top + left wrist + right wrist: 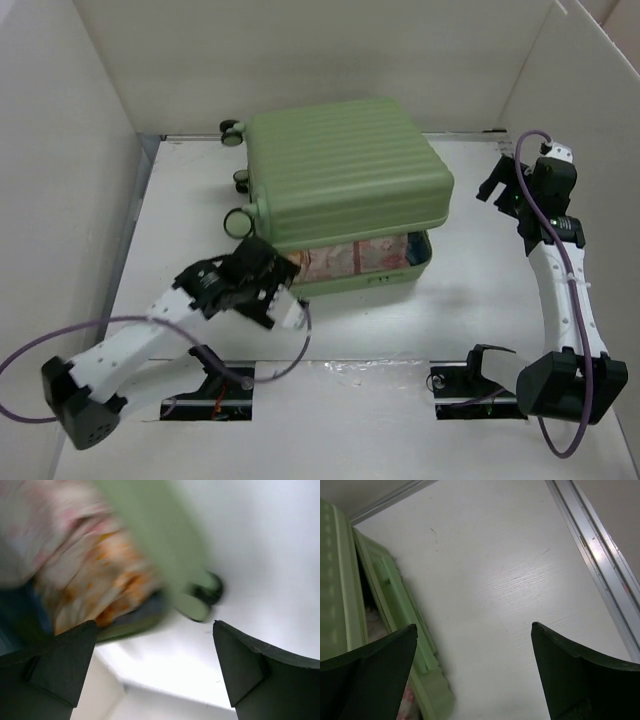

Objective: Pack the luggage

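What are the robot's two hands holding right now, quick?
Left gripper: open, holding nothing.
Right gripper: open, holding nothing.

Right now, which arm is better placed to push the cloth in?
Left, I'd judge. Its open tool sits at the front gap of the luggage, right beside the floral cloth showing there. The right tool hangs off the luggage's right side, facing bare table.

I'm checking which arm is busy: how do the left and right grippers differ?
The left gripper sits at the luggage's near-left corner; the right gripper hangs apart, off its right side. The left gripper faces floral fabric inside it; the right gripper faces mostly bare table. Both are open, holding nothing.
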Available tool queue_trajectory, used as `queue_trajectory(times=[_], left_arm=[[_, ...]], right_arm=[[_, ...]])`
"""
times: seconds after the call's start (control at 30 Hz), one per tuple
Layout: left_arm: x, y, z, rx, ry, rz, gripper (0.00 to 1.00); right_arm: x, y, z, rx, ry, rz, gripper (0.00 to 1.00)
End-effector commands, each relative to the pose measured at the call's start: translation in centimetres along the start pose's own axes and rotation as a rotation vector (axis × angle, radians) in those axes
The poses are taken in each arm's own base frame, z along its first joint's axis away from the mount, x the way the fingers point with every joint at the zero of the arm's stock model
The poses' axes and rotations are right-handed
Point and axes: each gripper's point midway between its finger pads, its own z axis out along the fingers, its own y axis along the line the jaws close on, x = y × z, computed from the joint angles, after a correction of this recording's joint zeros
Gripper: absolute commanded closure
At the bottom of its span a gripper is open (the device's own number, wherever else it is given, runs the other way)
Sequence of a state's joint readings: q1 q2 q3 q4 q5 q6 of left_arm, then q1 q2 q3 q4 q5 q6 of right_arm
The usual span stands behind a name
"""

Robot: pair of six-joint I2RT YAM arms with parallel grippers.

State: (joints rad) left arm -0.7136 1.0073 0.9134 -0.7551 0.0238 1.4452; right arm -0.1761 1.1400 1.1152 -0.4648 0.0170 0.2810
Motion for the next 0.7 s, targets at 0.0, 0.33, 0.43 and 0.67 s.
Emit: queue_trajectory(times=[0.0, 0.33, 0.43, 0.67], left_arm=[[-1.7, -9.1, -4.2, 0.206, -0.077, 0.073, 0.00], [-9.4, -2.9, -12.2, -0.013, -0.488, -0.176, 0.00], [-11.6, -0.5, -14.4, -0.046, -0.607, -0.320, 0.00], [-7.7, 0.8, -13.4, -0.134, -0.409, -0.533, 0.00]], right_arm=[[-0.6, 1.7, -1.1, -0.082, -0.015, 0.002, 0.01], [2.6, 6.1, -3.8, -0.201, 0.100, -0.134, 0.01], [3.0, 5.6, -4.8, -0.197, 0.114, -0.156, 0.01], [5.2, 3.9, -5.6, -0.141, 0.242, -0.265, 0.01]])
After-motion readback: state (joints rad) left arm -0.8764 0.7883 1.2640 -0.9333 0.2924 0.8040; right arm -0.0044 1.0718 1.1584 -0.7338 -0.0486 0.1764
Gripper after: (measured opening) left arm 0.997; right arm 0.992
